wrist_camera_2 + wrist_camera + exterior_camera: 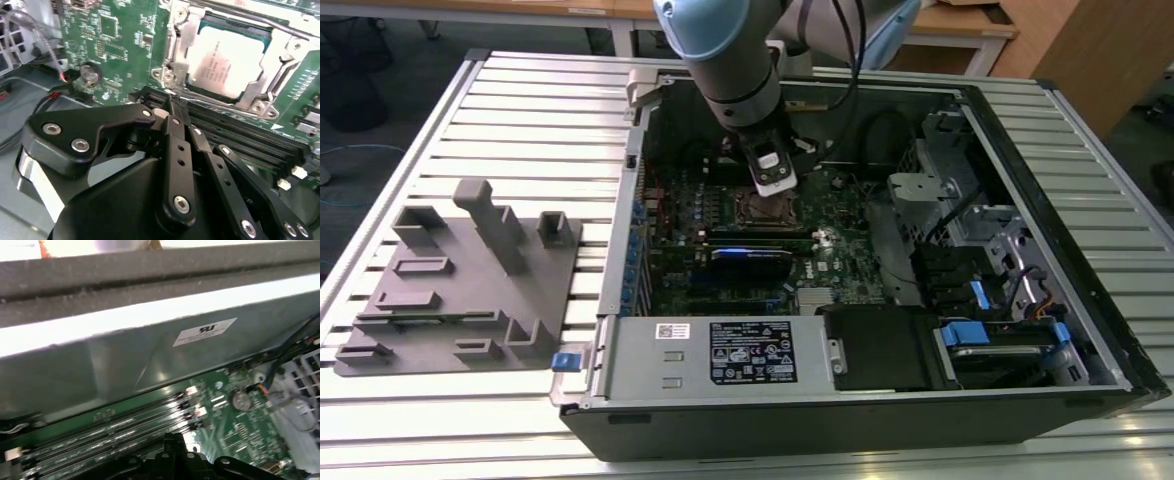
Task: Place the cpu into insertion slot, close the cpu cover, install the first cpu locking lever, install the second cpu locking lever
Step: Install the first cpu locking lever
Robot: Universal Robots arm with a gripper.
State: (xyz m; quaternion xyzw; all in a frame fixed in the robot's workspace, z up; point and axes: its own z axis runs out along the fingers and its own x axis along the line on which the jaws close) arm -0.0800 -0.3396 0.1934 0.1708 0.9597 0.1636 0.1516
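Gripper [172,102] – one item, its black fingers lying pressed together with nothing between them, the tips hanging over the edge of the memory slots [235,135], just beside the socket.

Cpu [227,57] – one item, silver top facing up, sitting in the insertion slot [767,210] on the green board.

Cpu cover [285,60] – silver frame, lying down around the chip, which is showing through its cut-out.

Locking lever [260,22] – thin metal rod running along the far side of the cover (I cannot tell from where I am standing whether it is hooked home).

Step in hand, as I am judging it: placing and covering are looking finished, and the work is standing at the levers. That step is asking for a fine, well-aimed push on a thin springy rod, with shut fingertips serving as a single prod; a slip is risking the board parts nearby, the coin battery [90,74] among them.

Surface and room: the open computer case [854,420] is lying on its side on a slatted metal table [520,110], a grey parts fixture [467,290] is sitting at the exterior view's left, and wooden furniture [1094,50] is standing behind.
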